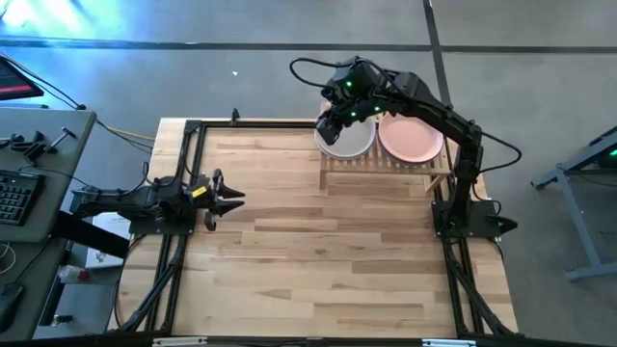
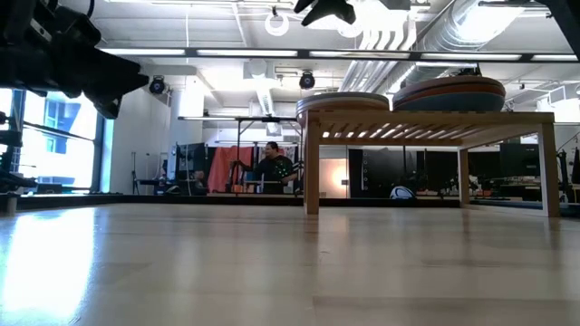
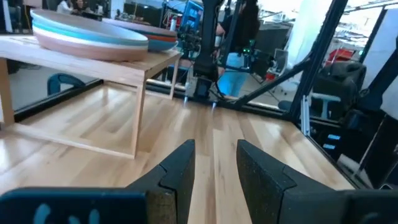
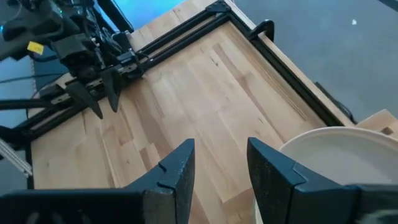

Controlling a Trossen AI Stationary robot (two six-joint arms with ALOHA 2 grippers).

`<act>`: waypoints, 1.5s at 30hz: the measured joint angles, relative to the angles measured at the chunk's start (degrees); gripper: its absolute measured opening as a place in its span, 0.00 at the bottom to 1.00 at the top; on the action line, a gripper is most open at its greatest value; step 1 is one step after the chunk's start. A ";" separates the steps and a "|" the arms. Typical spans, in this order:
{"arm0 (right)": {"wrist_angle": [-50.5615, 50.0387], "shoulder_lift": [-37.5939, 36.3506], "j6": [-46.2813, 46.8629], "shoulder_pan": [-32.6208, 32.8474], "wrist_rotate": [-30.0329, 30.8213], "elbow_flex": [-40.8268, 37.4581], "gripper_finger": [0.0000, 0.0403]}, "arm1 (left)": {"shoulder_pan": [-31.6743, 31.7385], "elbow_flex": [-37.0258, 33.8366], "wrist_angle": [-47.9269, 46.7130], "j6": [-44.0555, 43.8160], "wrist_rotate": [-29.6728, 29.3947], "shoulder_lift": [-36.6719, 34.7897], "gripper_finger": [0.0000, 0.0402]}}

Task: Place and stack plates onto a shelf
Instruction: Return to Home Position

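1. Currently, the plates are sitting in two stacks on the shelf, likely because it is fitting only two side by side.
2. The right fingers are hovering above the pale-topped stack, spread apart and gripping nothing, while the arm is stretching over the shelf.
3. The left fingers are waiting at the bench's left edge, likewise spread and unloaded.

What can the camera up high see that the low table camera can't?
Only the high view shows the tops: a whitish plate under the right gripper, a pink plate, and the left gripper by the table's left side. Only the low view looks under the shelf and shows a person far behind. Both show the shelf holding two stacks.
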 joint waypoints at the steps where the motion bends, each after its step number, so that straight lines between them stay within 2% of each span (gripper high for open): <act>1: 0.00 0.00 -0.70 0.16 0.20 0.00 0.31 | 0.05 0.00 0.05 -0.63 -0.03 0.32 0.26; 8: -0.76 -1.57 -5.52 0.81 0.27 0.00 0.31 | 0.18 0.00 0.00 -9.53 0.15 2.67 0.26; 16: -9.02 -8.05 -13.90 0.07 0.68 0.00 0.31 | 0.18 0.00 0.02 -9.98 0.16 2.94 0.26; 20: -14.00 -12.16 -13.88 0.13 4.89 -0.02 0.31 | 0.18 0.00 0.02 -9.99 0.17 2.94 0.26; 23: -13.89 -16.93 -14.05 0.12 7.59 -2.89 0.31 | 0.18 0.00 0.02 -9.99 0.17 2.95 0.26; 26: -8.55 -24.07 -14.33 0.09 6.74 -11.07 0.31 | 0.18 0.00 0.02 -9.99 0.17 2.95 0.26; 36: 24.51 -51.46 -10.38 1.17 1.52 -53.08 0.31 | 0.18 0.00 0.02 -9.99 0.20 2.95 0.26; 45: 42.86 -68.10 -9.47 3.83 1.59 -82.14 0.31 | 0.18 0.00 0.02 -10.00 0.20 2.95 0.26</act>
